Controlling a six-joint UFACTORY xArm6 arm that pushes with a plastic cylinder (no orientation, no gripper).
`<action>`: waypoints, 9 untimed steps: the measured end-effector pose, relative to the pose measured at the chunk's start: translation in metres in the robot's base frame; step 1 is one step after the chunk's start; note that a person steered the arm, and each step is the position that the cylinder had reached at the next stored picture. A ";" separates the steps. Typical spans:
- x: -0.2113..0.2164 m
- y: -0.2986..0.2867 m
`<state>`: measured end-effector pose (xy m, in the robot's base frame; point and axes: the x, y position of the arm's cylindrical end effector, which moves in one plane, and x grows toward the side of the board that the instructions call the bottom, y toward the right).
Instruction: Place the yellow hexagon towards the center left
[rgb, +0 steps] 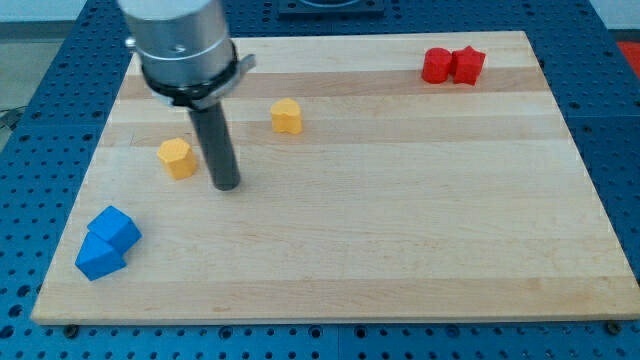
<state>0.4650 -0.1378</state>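
Observation:
A yellow hexagon block (177, 158) lies on the wooden board (400, 220) at the view's left, a little above the middle height. A second yellow block (286, 116) lies further right and higher up. My tip (228, 186) rests on the board just right of the yellow hexagon and slightly below it, with a small gap between them. The rod rises up to the grey arm body at the view's top left.
Two blue blocks (108, 242) sit touching near the board's lower left corner. Two red blocks (452, 65) sit touching near the top right. The board's left edge runs close to the yellow hexagon.

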 end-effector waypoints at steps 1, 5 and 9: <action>0.000 -0.021; -0.023 -0.038; 0.001 0.009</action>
